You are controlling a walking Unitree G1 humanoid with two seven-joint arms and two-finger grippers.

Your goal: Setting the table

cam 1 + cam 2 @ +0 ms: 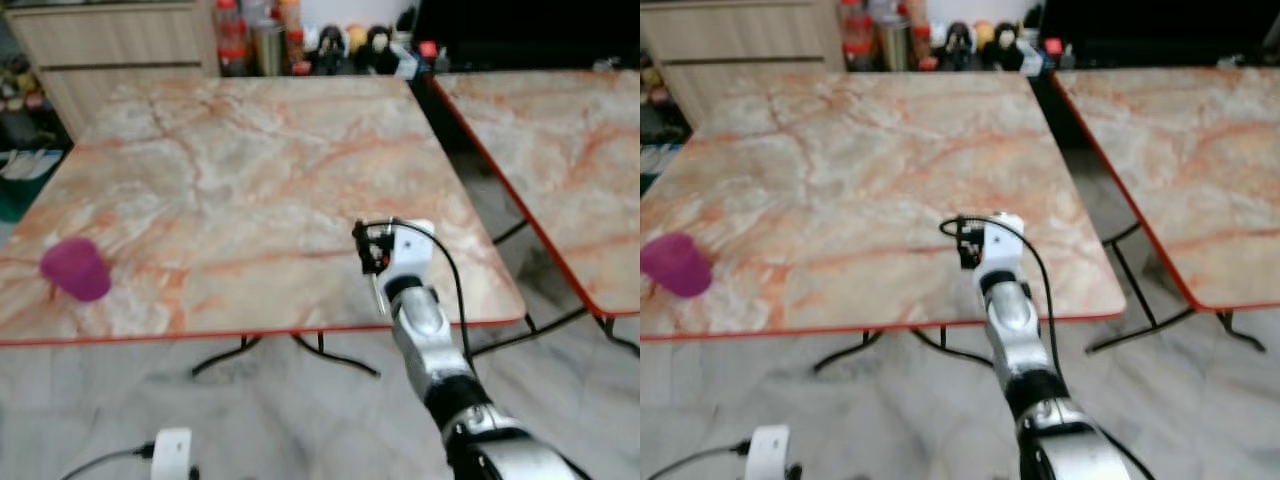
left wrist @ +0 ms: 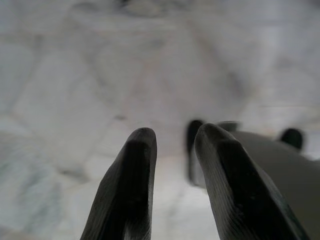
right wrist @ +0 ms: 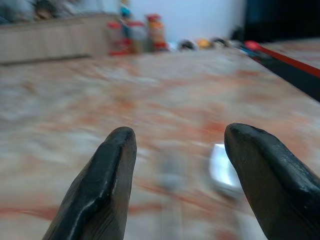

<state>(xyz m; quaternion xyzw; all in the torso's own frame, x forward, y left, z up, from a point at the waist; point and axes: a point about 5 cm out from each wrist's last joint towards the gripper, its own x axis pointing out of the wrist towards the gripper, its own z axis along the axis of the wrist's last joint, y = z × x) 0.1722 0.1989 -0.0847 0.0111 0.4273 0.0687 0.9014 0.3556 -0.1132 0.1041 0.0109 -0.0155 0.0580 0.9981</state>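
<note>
I see a small magenta plastic cup standing upright near the left edge of the orange-veined marble tabletop. My right gripper hovers over the tabletop's near edge, jaws spread and empty. The left gripper hangs low, jaws slightly parted.

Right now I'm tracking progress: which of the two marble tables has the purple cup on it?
The left marble table, under the right gripper; the purple cup sits near its front left edge.

We see a purple cup standing upright on the marble table, near its front left edge.
</note>
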